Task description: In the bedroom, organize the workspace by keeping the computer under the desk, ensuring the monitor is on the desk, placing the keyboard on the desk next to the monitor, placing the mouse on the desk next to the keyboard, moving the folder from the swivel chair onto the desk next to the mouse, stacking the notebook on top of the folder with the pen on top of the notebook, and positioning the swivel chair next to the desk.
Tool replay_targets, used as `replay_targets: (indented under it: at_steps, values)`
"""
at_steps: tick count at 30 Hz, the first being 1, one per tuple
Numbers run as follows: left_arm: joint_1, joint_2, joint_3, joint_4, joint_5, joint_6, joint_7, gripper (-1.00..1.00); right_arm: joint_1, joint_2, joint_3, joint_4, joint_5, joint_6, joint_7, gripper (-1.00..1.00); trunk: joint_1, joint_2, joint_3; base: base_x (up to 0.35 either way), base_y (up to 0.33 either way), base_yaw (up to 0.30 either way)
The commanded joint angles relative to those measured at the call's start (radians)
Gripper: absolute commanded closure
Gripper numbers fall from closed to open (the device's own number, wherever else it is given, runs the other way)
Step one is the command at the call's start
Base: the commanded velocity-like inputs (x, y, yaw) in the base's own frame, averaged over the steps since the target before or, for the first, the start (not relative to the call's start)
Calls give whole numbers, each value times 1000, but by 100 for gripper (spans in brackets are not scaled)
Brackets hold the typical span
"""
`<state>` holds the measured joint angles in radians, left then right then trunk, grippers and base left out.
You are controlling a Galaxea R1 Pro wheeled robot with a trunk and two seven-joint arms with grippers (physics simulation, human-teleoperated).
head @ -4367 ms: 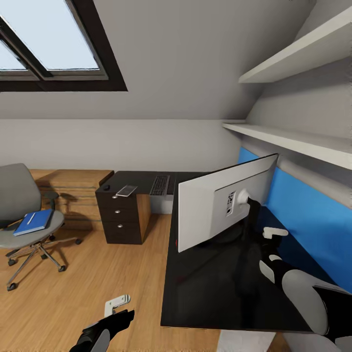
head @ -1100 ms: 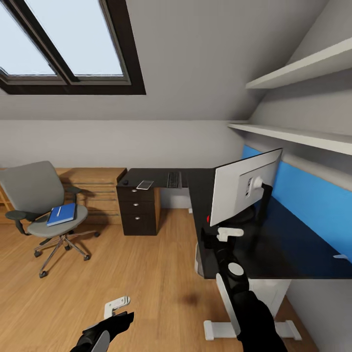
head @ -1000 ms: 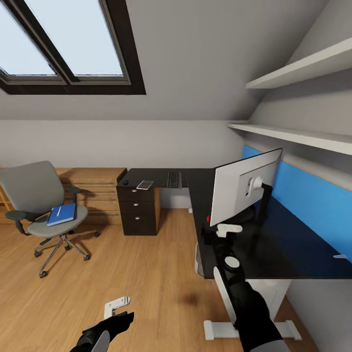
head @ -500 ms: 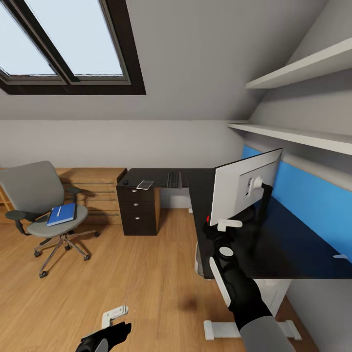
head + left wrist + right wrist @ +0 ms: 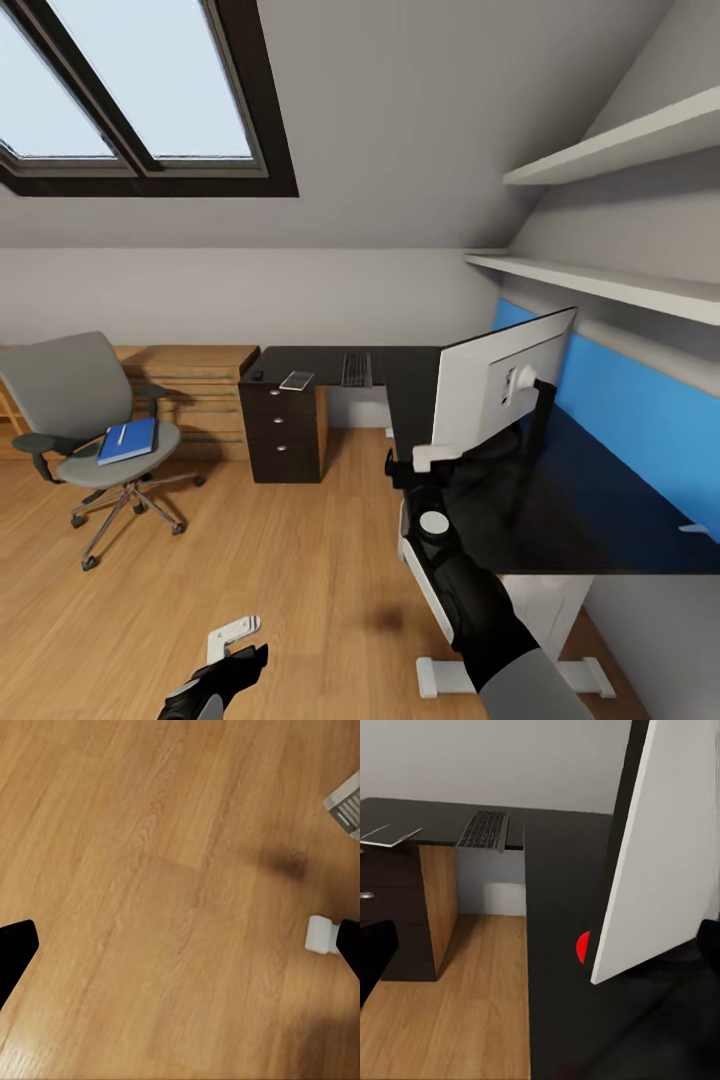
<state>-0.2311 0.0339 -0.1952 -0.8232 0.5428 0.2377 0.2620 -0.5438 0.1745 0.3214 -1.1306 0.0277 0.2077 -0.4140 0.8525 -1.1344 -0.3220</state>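
While the right gripper (image 5: 415, 462) hangs with fingers spread at the desk's (image 5: 590, 520) near edge, just beside the monitor's (image 5: 500, 385) lower corner (white back showing), the left gripper (image 5: 232, 634) hovers open-fingered over the floor (image 5: 150, 907). Keyboard (image 5: 484, 829) lies at the desk's far edge.

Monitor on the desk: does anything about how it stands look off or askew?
Yes. The monitor shows its white back to the room, its screen towards the far wall, and sits skewed on the desk, away from the keyboard.
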Motion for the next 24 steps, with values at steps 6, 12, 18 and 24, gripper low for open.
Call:
replay_targets:
  at_steps: [6, 12, 18, 24]
  values:
    - [-1, -4, -7, -1, 10, 2, 10, -100, 2, 0, 5, -17, 6, 0, -13, -100, -23, 41, 18, 0, 0, 0]
    - [-1, -5, -6, -1, 9, -2, 12, -100, 2, 0, 3, -4, 11, -27, -135, -100, -46, 83, 36, 0, 0, 0]
    - [-1, -5, 0, -1, 9, -4, 13, -100, 2, 0, 2, 33, 14, -219, -245, -100, -69, 125, 55, 0, 0, 0]
    - [-1, -5, 0, -1, 9, -5, 13, -100, 2, 0, -1, 45, 18, -233, -254, -100, -92, 167, 74, 0, 0, 0]
